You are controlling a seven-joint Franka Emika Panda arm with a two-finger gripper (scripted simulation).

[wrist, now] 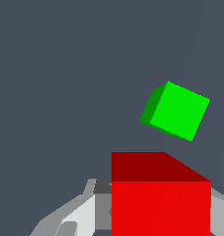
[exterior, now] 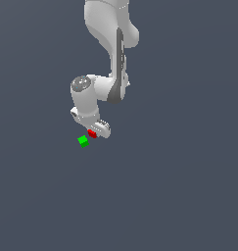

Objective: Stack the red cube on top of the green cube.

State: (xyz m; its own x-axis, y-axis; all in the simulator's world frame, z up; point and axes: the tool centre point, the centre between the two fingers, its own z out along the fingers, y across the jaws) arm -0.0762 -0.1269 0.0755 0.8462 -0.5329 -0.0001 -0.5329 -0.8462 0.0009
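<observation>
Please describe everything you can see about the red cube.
The red cube is a small, plain, solid red block with flat, unmarked faces. It sits between the jaws of the white gripper, which look closed on two opposite sides of it. It is close to the green cube but apart from it, not yet stacked.

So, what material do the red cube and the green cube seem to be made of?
Red cube: flat matte red, no texture or gloss. It could be plastic or painted wood; the render leaves this open. Green cube: the same plain matte look in bright green, with only shaded faces, so its material is equally open.
</observation>
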